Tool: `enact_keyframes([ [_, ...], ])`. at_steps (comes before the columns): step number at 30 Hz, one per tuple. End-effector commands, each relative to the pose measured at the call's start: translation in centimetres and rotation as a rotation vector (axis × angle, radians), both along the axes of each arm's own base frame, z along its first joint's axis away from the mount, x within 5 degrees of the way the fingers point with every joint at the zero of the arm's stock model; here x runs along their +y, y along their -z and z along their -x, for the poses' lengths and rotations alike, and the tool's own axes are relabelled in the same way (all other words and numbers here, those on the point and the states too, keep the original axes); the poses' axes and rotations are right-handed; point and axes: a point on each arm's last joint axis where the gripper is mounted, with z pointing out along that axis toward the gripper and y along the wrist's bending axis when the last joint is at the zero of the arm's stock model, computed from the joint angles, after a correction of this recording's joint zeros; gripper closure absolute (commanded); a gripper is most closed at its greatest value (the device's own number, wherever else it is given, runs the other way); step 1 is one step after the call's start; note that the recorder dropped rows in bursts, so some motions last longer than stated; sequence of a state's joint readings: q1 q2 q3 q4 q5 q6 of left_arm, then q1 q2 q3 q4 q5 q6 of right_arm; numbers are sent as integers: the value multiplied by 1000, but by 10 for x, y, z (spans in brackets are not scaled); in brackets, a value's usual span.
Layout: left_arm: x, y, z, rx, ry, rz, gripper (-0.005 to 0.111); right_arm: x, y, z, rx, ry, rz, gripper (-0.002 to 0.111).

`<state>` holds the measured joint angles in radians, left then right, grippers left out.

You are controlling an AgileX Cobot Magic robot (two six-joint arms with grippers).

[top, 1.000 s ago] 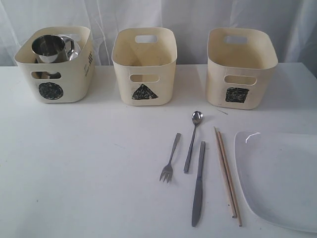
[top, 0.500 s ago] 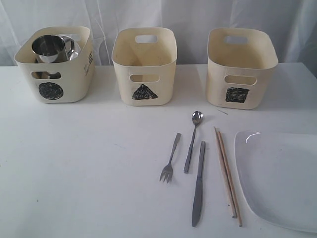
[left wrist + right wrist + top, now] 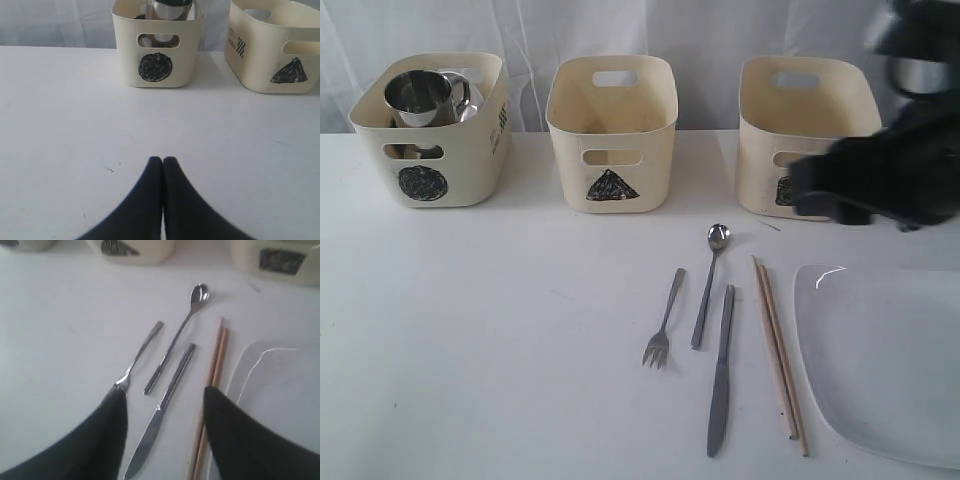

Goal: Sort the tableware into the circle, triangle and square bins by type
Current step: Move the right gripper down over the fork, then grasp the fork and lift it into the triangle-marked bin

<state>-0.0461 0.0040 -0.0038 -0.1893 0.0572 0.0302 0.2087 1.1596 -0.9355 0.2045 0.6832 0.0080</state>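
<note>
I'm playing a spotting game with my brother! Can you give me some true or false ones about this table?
A steel mug sits in the circle bin. True.
The spoon is inside a bin. False: the spoon lies on the table.
The knife lies between the fork and the chopsticks. True.
The left jaws stand wide open. False: the left gripper is shut, jaws touching.
The plate is inside a bin. False: the white plate lies on the table beside the chopsticks.
</note>
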Motion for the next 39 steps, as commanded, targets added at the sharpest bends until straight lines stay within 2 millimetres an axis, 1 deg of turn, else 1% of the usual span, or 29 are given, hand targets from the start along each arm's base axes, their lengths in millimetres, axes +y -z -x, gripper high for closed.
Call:
enact_keyframes([
  [1,0,1,0,-4,-5,6,107,37,37,-62,198,52,-58,49],
  [4,0,1,0,-4,-5,6,107,65,65,-86,293,101,-86,48],
  [5,0,1,0,-4,-5,6,107,73,72,-91,310,116,-96,48],
  [6,0,1,0,-4,-5,6,107,85,84,-95,340,128,-106,48],
  [7,0,1,0,-4,-5,6,107,92,89,-99,343,127,-111,48],
  [9,0,1,0,-4,-5,6,107,105,102,-106,356,124,-94,48],
  [10,0,1,0,-4,-5,6,107,109,109,-109,369,139,-84,48],
  [12,0,1,0,-4,-5,6,107,110,121,-114,394,204,-55,48],
  [15,0,1,0,-4,-5,6,107,105,133,-119,400,319,-26,48],
  [17,0,1,0,-4,-5,6,107,103,138,-122,391,355,-13,48],
  [22,0,1,0,-4,-5,6,107,106,146,-127,380,349,-15,48],
  [28,0,1,0,-4,-5,6,107,112,147,-138,355,342,-35,48],
  [39,0,1,0,-4,-5,6,107,127,175,-140,381,310,-9,48],
])
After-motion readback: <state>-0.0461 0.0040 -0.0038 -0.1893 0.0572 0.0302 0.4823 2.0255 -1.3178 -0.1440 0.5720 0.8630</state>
